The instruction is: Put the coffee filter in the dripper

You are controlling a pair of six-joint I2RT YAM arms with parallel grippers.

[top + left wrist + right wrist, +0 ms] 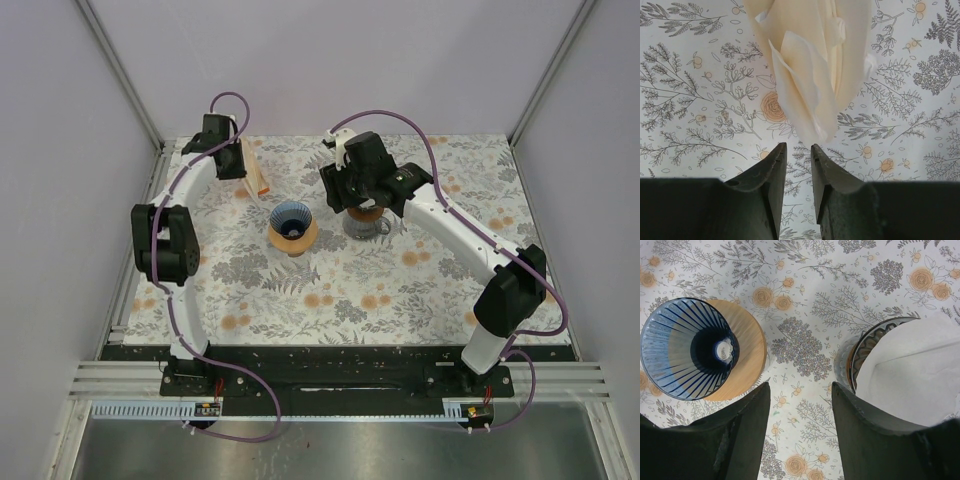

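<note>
Only right wrist shows filter in dripper; right gripper apart, left gripper ajar.

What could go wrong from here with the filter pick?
1. The filters are fanned in several layers just ahead of the left end effector. It may pinch more than one, or only a flimsy edge.
2. The right end effector hangs open close beside the blue dripper, so the arms could clash at the drop.
</note>
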